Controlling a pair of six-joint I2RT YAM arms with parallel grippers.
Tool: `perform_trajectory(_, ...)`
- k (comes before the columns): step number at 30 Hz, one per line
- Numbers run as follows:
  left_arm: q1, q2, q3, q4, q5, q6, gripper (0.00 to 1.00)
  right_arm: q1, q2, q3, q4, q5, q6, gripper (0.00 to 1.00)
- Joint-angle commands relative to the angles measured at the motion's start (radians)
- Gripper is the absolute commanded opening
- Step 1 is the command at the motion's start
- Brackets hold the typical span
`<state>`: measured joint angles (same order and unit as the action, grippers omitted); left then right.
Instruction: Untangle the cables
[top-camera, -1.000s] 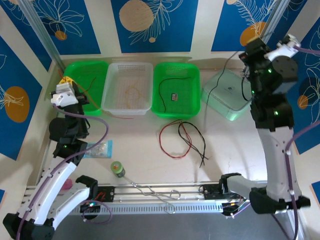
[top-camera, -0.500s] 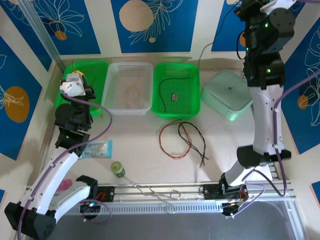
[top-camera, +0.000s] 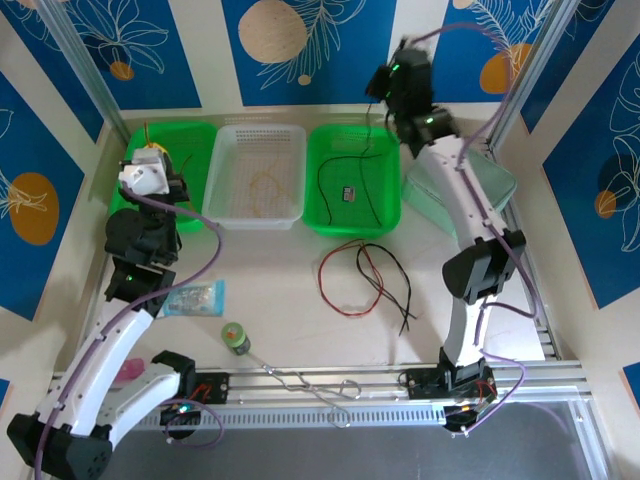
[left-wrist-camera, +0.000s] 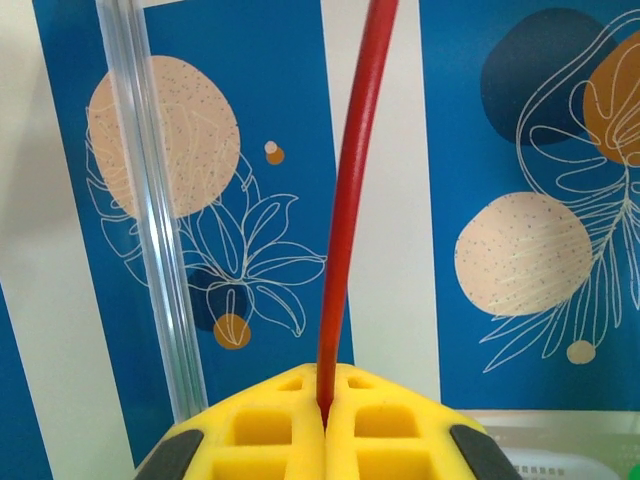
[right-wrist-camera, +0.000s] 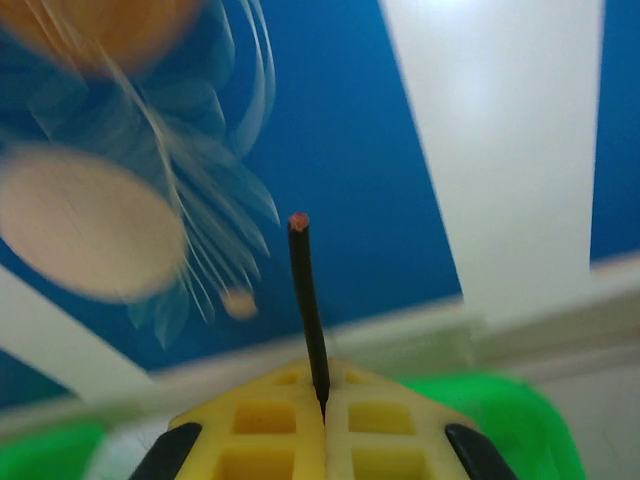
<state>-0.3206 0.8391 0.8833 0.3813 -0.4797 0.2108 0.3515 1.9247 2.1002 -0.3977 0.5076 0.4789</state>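
Blue leaf-patterned panels (top-camera: 225, 60) back the cream tabletop (top-camera: 280, 300). The left pincer (left-wrist-camera: 325, 422) is clamped tight on a red cable (left-wrist-camera: 350, 200), the right pincer (right-wrist-camera: 323, 408) on a black cable (right-wrist-camera: 306, 300). A red-and-black tangle (top-camera: 365, 278) lies mid-tabletop. Sorting looks part-done; next, likely lower each held strand into a tray (top-camera: 352, 231).

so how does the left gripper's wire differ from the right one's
The left gripper holds a red wire that runs up out of the picture; the right gripper holds a black wire that ends shortly in a bare tip. Both are pinched in shut jaws.
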Motion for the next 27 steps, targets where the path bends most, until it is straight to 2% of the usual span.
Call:
perform_trajectory(1,0.014,-0.023,0.023,-0.035,0.041,0.001,0.00,0.028,-0.011,-0.175,0.017,0.069,0.031,0.00)
perform_trajectory(4,0.013,-0.023,0.030,-0.060,0.072,-0.002,0.00,0.031,0.004,-0.317,-0.010,0.051,0.091,0.00)
perform_trajectory(7,0.015,-0.015,0.036,-0.070,0.091,0.007,0.00,0.038,0.044,-0.382,-0.065,0.045,0.121,0.00)
perform_trajectory(16,0.015,0.004,0.075,-0.096,0.118,0.057,0.00,0.087,0.266,-0.308,-0.264,-0.005,0.122,0.00)
perform_trajectory(21,0.015,-0.009,0.094,-0.130,0.134,0.068,0.00,0.077,0.299,-0.312,-0.262,-0.064,0.144,0.01)
perform_trajectory(23,0.015,-0.009,0.112,-0.150,0.129,0.071,0.00,0.066,0.281,-0.311,-0.259,-0.085,0.142,0.12)
perform_trajectory(25,0.015,-0.010,0.120,-0.143,0.126,0.085,0.00,0.057,0.251,-0.305,-0.260,-0.094,0.127,0.35)
perform_trajectory(27,0.014,-0.014,0.102,-0.085,0.116,0.112,0.00,0.049,0.216,-0.290,-0.276,-0.099,0.107,0.53)
